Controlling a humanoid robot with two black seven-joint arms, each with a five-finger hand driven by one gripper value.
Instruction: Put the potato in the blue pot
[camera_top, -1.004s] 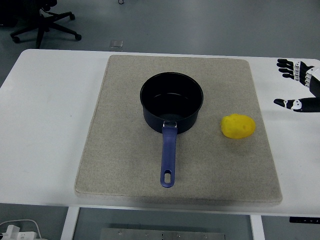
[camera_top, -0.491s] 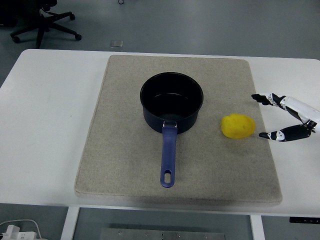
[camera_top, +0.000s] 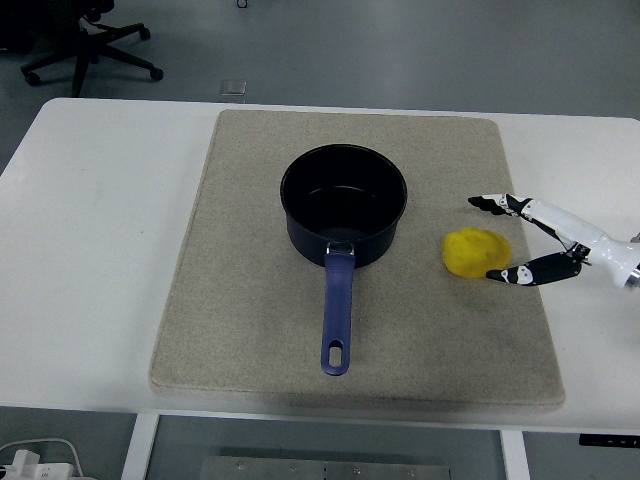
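So far the potato (camera_top: 476, 252) is lying on the mat right of centre, outside the empty blue pot (camera_top: 343, 203), while the spread, empty right robot hand (camera_top: 515, 240) is bracketing it.

I can read no text, label, brand, number or sign anywhere in my view. The blue pot (camera_top: 343, 204) at the middle of the mat carries no marking I can make out, and neither does its handle (camera_top: 337, 315) running toward me from it.
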